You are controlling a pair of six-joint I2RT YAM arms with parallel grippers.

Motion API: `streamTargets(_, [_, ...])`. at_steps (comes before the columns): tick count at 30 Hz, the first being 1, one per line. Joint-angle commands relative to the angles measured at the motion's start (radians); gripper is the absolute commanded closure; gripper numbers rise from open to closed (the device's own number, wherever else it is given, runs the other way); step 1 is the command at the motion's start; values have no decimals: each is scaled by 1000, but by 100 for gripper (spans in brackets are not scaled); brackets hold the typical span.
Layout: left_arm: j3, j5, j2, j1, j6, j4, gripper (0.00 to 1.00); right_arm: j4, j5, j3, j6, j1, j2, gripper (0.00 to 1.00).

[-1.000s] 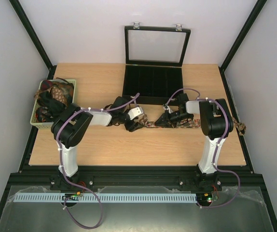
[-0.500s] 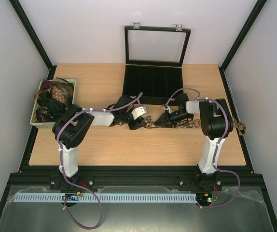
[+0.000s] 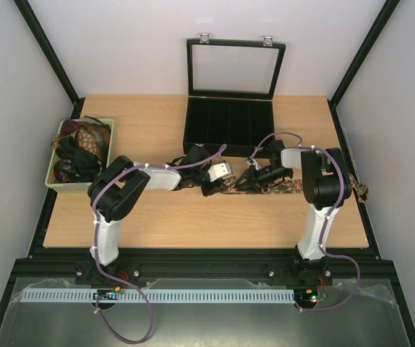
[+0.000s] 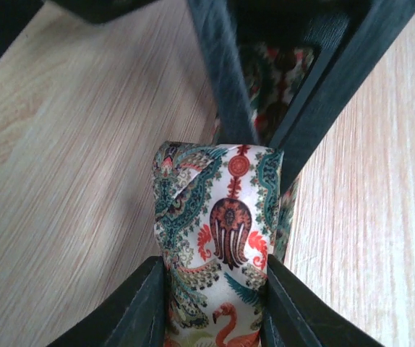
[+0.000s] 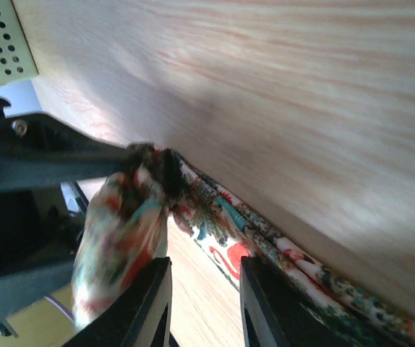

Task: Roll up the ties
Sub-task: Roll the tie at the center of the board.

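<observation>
Left gripper shifted right, pinching tie fold; right gripper parted; wooden table, white walls.

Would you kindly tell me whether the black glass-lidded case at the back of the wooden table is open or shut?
Open: the black-framed glass lid stands upright behind the black compartmented base, which lies uncovered.

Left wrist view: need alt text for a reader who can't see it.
A folded end of a paisley, flamingo-print tie sits pinched between the dark fingers of the left hand, on a light wood table. Beyond it, the right hand angles its fingers in to the tie's top edge.
</observation>
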State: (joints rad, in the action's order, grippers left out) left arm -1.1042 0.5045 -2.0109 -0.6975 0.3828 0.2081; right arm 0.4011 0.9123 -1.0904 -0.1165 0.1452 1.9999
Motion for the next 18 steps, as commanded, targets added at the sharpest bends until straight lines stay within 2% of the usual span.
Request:
streamTargets(1, [-13,-11,-29,1,49,-24,65,181,-36,7,63,-27,-47,70])
streamTargets(7, [-15,-21,-31,-11,93,-42,65,206,-7,-16,58,-33,-69,60])
streamTargets(11, [-13,-35,-26,-27,103,-42,64,151,47,-40,-36,-32,-57,50])
streamTargets(15, [-15,-51,-28,-37,97,-41,64,130,45,-70,-72,-16,-8,52])
streamTargets(18, [-16,-55,-32,-37,93,-42,64,120,45,-87,-87,0,17,59])
